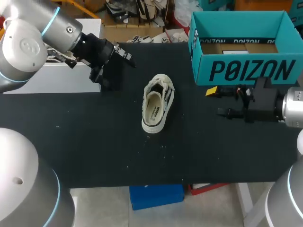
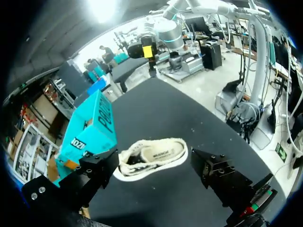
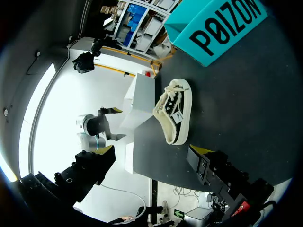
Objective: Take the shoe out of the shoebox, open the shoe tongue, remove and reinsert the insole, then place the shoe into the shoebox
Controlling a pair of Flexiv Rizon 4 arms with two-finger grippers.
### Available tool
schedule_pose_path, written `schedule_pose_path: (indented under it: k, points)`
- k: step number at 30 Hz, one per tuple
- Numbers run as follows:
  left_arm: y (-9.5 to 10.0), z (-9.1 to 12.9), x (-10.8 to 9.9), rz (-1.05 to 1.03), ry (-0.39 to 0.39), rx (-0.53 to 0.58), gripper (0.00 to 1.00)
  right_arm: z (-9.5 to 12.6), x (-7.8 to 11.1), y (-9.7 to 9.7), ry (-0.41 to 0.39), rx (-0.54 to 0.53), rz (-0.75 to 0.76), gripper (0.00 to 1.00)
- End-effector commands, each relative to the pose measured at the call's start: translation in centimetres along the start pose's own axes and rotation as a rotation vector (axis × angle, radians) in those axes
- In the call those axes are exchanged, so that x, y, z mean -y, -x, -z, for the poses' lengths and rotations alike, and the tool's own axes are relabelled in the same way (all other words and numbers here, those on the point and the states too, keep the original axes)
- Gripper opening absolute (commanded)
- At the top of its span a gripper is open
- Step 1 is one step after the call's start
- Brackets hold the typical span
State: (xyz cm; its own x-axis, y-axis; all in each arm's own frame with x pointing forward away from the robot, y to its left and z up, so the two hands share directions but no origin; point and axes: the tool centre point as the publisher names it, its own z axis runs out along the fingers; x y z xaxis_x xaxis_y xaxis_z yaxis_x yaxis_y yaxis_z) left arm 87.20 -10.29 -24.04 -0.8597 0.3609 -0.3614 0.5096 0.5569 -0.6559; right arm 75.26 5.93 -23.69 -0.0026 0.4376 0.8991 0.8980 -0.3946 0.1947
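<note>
Two grippers hang over the table [image 1: 94, 142], neither holding anything. The surface is a matte black sheet, flat, with a scatter of small pale specks towards the near edge. One shoe [image 1: 157, 103], a cream low sneaker with dark eyelets, stands upright on its sole near the middle of the sheet. It is outside the shoebox [image 1: 246, 71] and touches nothing but the table. Its toe points towards the far edge, angled slightly towards the box, and its heel faces the near edge. The mouth of the shoe is open to view from above, and the insole lies inside with a dark print on it. The shoebox is teal with dark lettering on its front wall. It sits upright on the far right part of the table, open at the top, showing a brown cardboard floor with a pale sheet on it. The left gripper [image 1: 118, 75] is above the far left part of the sheet, well apart from the shoe, with its dark fingers spread wide. In the left wrist view the shoe lies ahead of it, seen across the gap between those fingers. The right gripper [image 1: 217, 101] is at the right side of the table, near the front wall of the box. Its yellow-tipped fingers are likewise spread with nothing between them, and the shoe lies ahead of it, well apart.
</note>
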Motion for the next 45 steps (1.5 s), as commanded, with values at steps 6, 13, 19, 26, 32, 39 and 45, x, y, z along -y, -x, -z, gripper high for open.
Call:
schedule_pose_path:
  k: [6, 13, 19, 26, 32, 39, 45]
  points:
    - [-2.3, 1.6, -1.3, 0.348, -0.036, 0.124, 1.00, -0.1, 0.0, -0.1, 0.000, 0.003, -0.001, 1.00]
    - [-4.1, 2.0, -2.1, 0.363, -0.046, 0.124, 1.00, -0.1, 0.0, -0.1, 0.000, 0.003, -0.001, 1.00]
    - [-5.0, 2.3, -3.0, 0.363, -0.039, 0.118, 1.00, -0.1, 0.0, -0.1, 0.000, 0.003, -0.001, 1.00]
    - [-5.6, 2.8, -4.2, 0.331, -0.034, 0.110, 1.00, -0.1, 0.0, -0.1, 0.000, 0.003, -0.001, 1.00]
    - [-5.6, 2.8, -4.2, 0.331, -0.034, 0.110, 1.00, -0.1, 0.0, -0.1, 0.000, 0.003, -0.001, 1.00]
    - [-5.6, 2.8, -4.2, 0.331, -0.034, 0.110, 1.00, -0.1, 0.0, -0.1, 0.000, 0.003, -0.001, 1.00]
    - [-5.6, 2.8, -4.2, 0.331, -0.034, 0.110, 1.00, -1.1, -1.7, -1.4, -0.227, 0.348, 0.120, 1.00]
